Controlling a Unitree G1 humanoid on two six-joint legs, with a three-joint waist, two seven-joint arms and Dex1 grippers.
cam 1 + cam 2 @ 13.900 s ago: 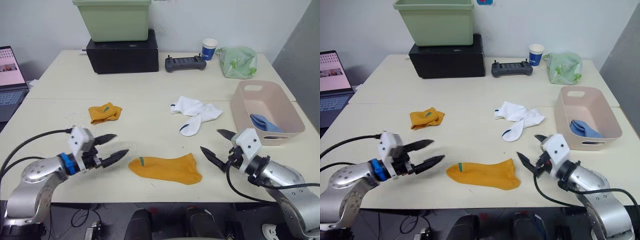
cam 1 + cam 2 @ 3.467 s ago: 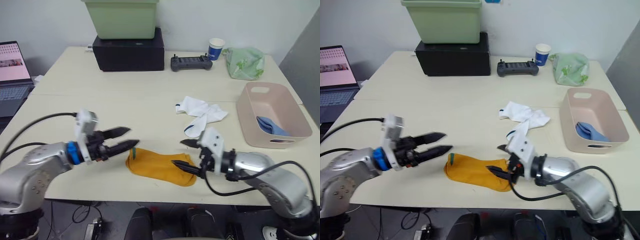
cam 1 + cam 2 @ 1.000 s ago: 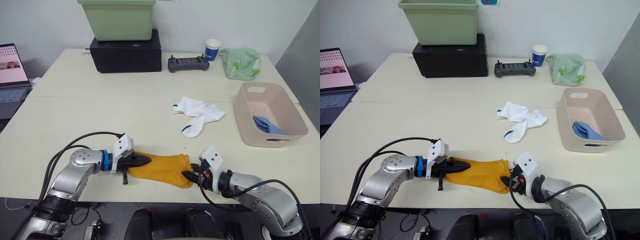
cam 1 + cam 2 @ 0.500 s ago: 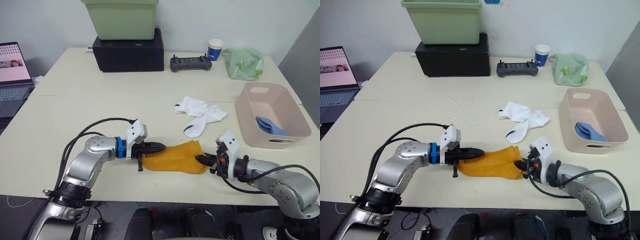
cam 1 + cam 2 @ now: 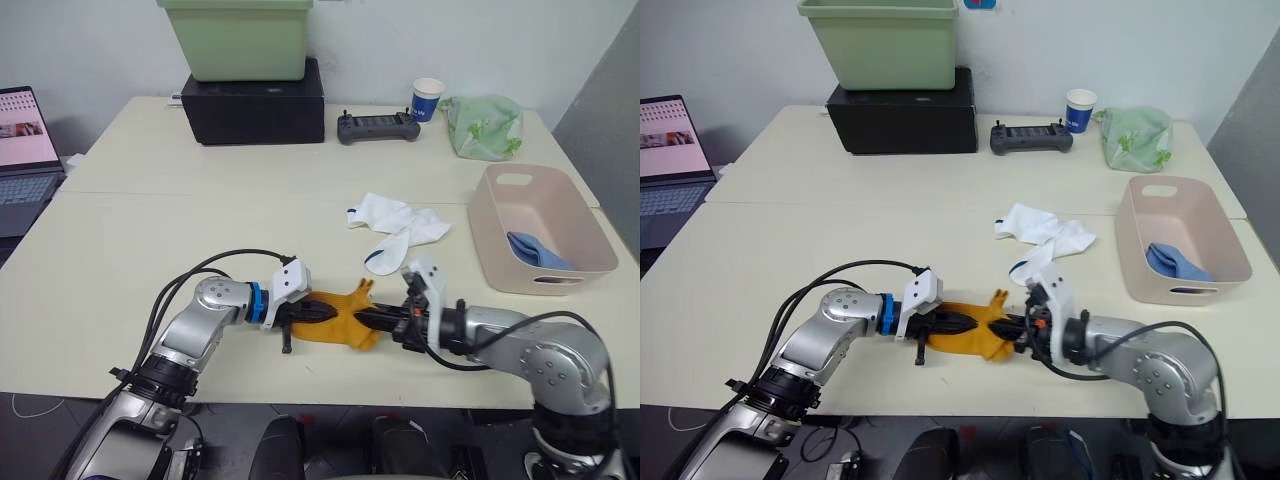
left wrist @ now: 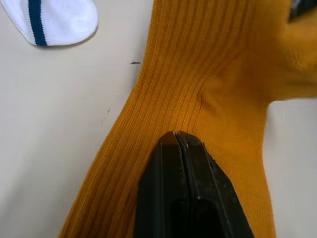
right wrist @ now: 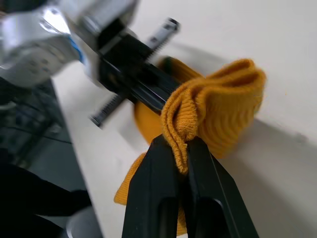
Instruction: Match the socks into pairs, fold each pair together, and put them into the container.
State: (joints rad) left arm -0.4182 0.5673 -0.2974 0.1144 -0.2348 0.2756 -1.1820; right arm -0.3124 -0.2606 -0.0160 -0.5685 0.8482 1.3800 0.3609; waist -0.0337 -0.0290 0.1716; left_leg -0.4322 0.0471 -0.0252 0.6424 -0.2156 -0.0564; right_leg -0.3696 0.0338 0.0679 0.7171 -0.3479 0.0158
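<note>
The mustard-orange sock (image 5: pixel 340 308) lies bunched and folded near the table's front edge. My left gripper (image 5: pixel 322 313) is shut on its left part, fingertips (image 6: pixel 177 136) pressing on top of the ribbed fabric with nothing between them. From the right, my right gripper (image 7: pixel 179 145) is shut on a doubled-over edge of the same orange fabric and holds it close to the left gripper. I cannot tell how many layers are in the bundle. Two white socks (image 5: pixel 395 225) with dark marks lie in a heap further back. The pink container (image 5: pixel 483 228) stands at the right with a light blue sock (image 5: pixel 533 250) inside.
At the back stand a green bin (image 5: pixel 235 40) on a black box (image 5: pixel 250 100), a controller (image 5: pixel 373 127), a paper cup (image 5: pixel 426 98) and a pale green cloth bag (image 5: pixel 483 125). A laptop (image 5: pixel 20 140) is at the far left.
My right gripper closed on the sock's right end and carried it leftward over the rest, folding it. My left gripper slid right with its end. The two grippers now nearly meet.
</note>
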